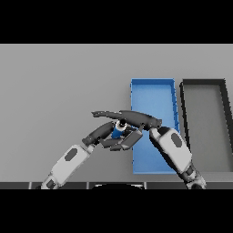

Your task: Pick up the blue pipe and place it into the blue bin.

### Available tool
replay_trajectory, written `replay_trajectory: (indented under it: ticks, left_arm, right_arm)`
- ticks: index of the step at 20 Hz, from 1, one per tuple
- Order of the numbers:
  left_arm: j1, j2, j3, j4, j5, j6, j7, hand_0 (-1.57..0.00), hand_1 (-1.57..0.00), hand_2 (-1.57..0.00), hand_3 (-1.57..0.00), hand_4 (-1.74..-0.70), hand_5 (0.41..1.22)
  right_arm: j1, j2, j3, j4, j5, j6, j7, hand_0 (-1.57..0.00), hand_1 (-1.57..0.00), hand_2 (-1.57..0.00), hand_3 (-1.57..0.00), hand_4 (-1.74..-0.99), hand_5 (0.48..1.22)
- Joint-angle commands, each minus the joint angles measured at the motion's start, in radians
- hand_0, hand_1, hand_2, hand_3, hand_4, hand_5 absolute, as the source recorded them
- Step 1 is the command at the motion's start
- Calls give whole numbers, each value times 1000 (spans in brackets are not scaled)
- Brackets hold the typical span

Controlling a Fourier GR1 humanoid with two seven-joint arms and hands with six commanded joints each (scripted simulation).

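The blue pipe (118,132), short with a pale end on top, sits just left of the blue bin (153,93), near its left wall. My right hand (136,120) reaches in from the lower right across the bin's lower half. Its fingers stretch over the pipe but it is still open, not shut on the pipe. My left hand (97,134) comes in from the lower left. Its fingers are closed round the pipe, holding it. Most of the pipe is hidden between the two hands.
A black bin (203,83) stands right of the blue bin, close beside it. My right forearm (175,148) covers the blue bin's lower right part. Grey table (59,82) spreads to the left and back.
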Motion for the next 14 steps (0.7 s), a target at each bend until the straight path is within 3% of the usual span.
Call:
replay_trajectory:
  ticks: [1, 2, 3, 4, 6, 7, 10, 11, 14]
  left_arm:
    - [9, 0, -6, -2, -4, -5, -12, -1571, -1571, -1571, -1284, -1568, 1221]
    - [1, 2, -17, -3, -48, 21, 37, -1571, -1571, -1571, -1190, -1603, 1221]
    - [-12, 26, -29, -9, -77, 20, 55, -1571, -1527, -1571, -1119, -1630, 1221]
    - [-3, 26, -30, -21, -81, 31, 55, -1571, -1536, -1571, -1121, -1647, 1221]
    - [-6, 7, -23, -5, -82, 33, 20, -1571, -1548, -1571, -1283, -1680, 1221]
    - [5, -1, -21, -8, -72, 24, 18, -1571, -1553, -1571, -1340, -1692, 1221]
    - [30, -31, -1, -14, -51, 2, 13, -1571, -1562, -1571, -1453, -1716, 1221]
    - [31, -34, 6, -24, -51, -2, 41, -1571, -1564, -1571, -1477, -1720, 1221]
    - [35, -22, 25, -26, -64, -26, 57, -1571, -1567, -1571, -1523, -1727, 1221]
  right_arm:
    - [-9, 9, 7, 4, -5, 7, -2, -107, -140, -160, -116, -1291, 483]
    - [-16, 5, 5, 16, -2, 26, -15, -264, -299, -308, -252, -1348, 477]
    - [-30, 13, 7, 23, 0, 37, -10, -475, -487, -492, -516, -1365, 477]
    - [-48, 23, 6, 42, 0, 38, -29, -694, -704, -708, -659, -1433, 486]
    - [-56, 39, 17, 45, -23, 23, -44, -1010, -1016, -1019, -880, -1527, 570]
    - [-58, 45, 22, 56, -40, 15, -44, -1122, -1127, -1129, -1018, -1498, 638]
    - [-45, 56, 41, 56, -17, 0, -126, -1341, -1344, -1345, -1288, -1445, 923]
    - [-46, 40, 50, 50, 10, 6, -165, -1387, -1389, -1390, -1344, -1438, 982]
    - [-54, 8, 65, 54, 36, 17, -201, -1477, -1478, -1478, -1455, -1445, 1099]
